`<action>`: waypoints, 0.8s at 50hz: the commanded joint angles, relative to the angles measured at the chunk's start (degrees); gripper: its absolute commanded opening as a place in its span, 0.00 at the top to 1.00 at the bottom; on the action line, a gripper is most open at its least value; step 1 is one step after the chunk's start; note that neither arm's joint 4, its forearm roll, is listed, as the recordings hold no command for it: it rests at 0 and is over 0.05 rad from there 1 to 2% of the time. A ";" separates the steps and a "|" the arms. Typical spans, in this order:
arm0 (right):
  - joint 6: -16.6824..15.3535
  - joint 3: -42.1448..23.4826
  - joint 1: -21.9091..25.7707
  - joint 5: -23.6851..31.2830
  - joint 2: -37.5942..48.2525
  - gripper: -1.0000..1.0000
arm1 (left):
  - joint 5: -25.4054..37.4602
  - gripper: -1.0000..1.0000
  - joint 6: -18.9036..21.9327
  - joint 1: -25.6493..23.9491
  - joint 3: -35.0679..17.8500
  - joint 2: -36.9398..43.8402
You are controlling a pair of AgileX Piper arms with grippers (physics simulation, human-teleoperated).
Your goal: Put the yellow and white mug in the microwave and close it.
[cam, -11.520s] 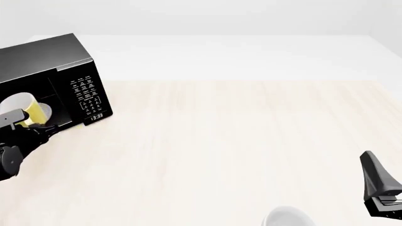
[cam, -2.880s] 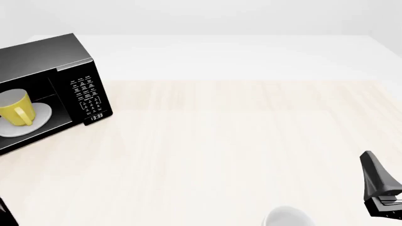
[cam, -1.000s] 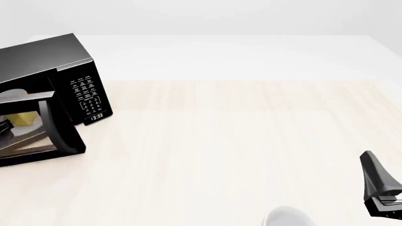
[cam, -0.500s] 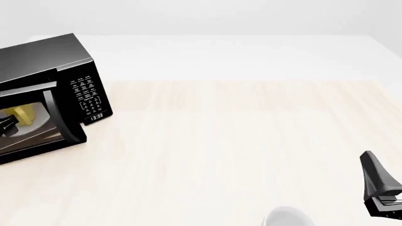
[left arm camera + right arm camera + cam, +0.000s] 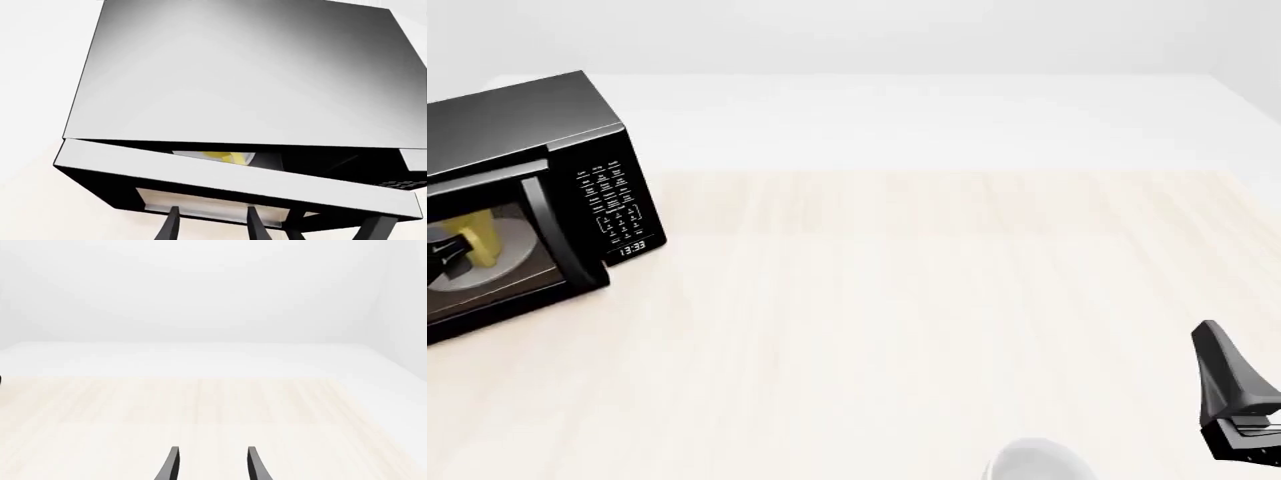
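Front view holds one microwave [image 5: 527, 190] at the left edge of the frame, one keypad with a clock display [image 5: 631, 247] on its right face, and one yellow and white mug [image 5: 478, 238] seen dimly through the door glass, inside the cavity. One door [image 5: 507, 255] stands a little ajar, its free edge just off the body. A dark piece of the left gripper [image 5: 446, 254] shows against the door at the far left. One right gripper [image 5: 1234, 400] sits at the lower right, well apart from the microwave, and one plain white rounded object [image 5: 1038, 462] peeks in at the bottom edge. Left wrist view shows two fingertips [image 5: 172, 226] spread apart, touching the door's outer face, clasping nothing; a yellow sliver of mug shows in the gap. Right wrist view shows two fingertips [image 5: 172, 465] parted over the bare table [image 5: 200, 410]
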 commanded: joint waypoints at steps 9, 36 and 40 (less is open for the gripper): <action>0.05 0.04 -0.02 0.02 -0.09 0.00 | -0.77 0.00 -2.45 -1.09 -3.01 4.61; 0.04 0.04 0.00 0.02 -0.11 0.00 | 0.05 0.00 -7.09 -2.00 -6.40 8.43; 0.05 0.04 -0.01 0.02 -0.10 0.00 | 0.02 0.00 -7.16 -2.79 -5.64 7.83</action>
